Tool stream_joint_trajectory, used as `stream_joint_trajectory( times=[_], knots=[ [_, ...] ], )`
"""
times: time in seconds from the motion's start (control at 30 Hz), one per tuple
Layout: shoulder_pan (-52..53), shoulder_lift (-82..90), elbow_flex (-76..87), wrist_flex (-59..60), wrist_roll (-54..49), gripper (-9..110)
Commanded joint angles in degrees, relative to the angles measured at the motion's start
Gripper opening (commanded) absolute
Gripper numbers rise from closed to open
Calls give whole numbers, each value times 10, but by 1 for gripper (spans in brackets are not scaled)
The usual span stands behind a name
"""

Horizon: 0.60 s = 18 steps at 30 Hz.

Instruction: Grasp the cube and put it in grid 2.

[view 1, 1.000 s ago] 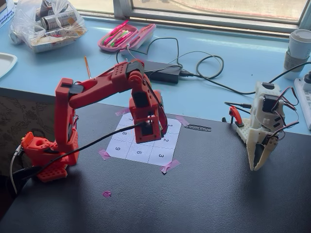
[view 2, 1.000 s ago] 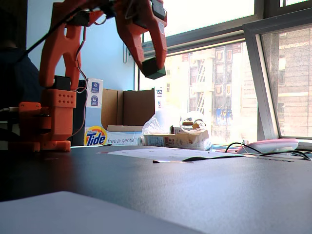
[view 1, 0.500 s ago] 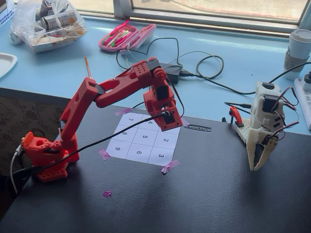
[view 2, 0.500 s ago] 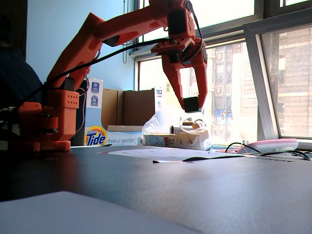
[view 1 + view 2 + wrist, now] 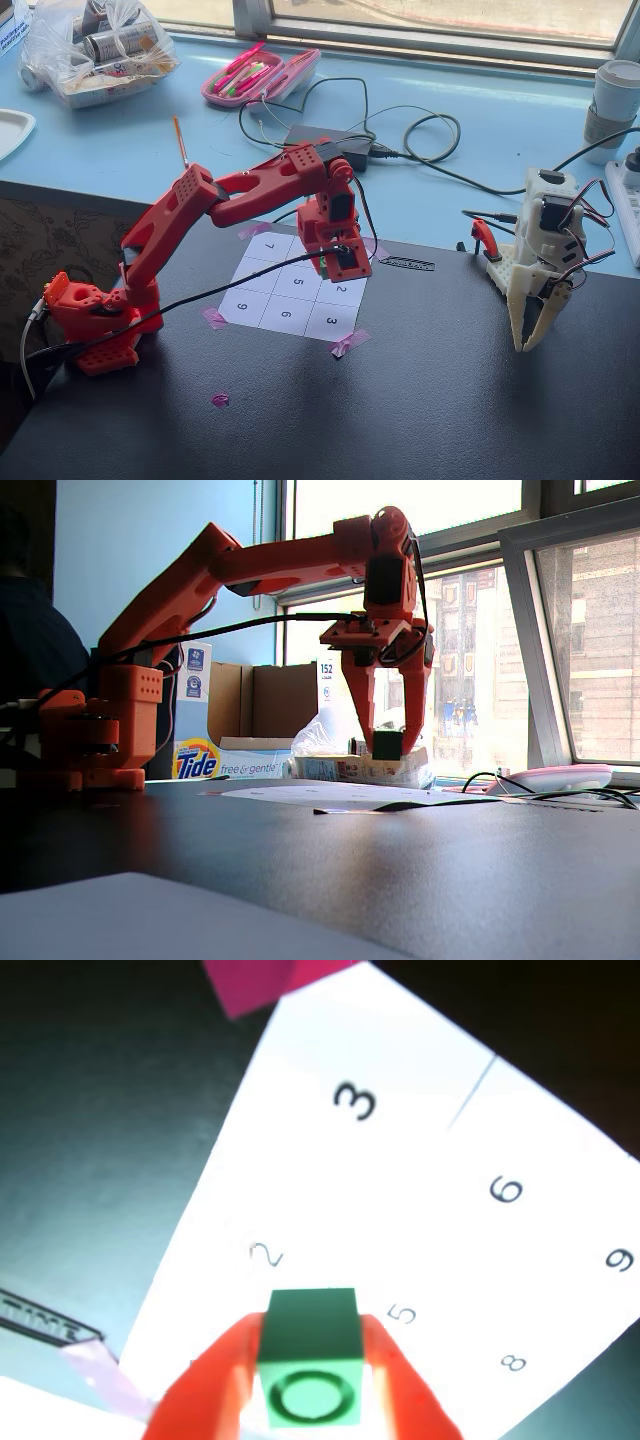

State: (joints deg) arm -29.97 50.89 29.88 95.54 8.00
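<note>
From the low side view, the orange arm's base (image 5: 85,735) sits at the left on the dark desk (image 5: 400,880), its links rising and reaching right toward the window. At the end, the jaws (image 5: 388,748) hang pointing down, pinching the cube (image 5: 387,744) between their tips; it is held clear of the desk, above the white sheet (image 5: 320,794).

The higher fixed view shows the same arm from its base at the left, bending over the numbered sheet (image 5: 290,290), with the wrist hanging over the cell marked 2 (image 5: 343,291), at the sheet's right edge. Pink tape (image 5: 349,343) pins the sheet's corners. Further right, well apart, a white arm (image 5: 540,260) stands at the desk's edge.

In the wrist view, the red fingers (image 5: 215,1380) clamp the green cube (image 5: 310,1360) from either side, its ring mark facing the camera. The "2" (image 5: 266,1254) lies just beyond it to the left, the "5" (image 5: 401,1314) to its right.
</note>
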Motion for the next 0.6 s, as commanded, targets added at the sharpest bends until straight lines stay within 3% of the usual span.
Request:
stream_joint_trajectory(
  times=[0.0, 0.57],
  knots=[
    [14, -2, -20, -11, 4, 0],
    [7, -74, -24, -62, 16, 0]
  ],
)
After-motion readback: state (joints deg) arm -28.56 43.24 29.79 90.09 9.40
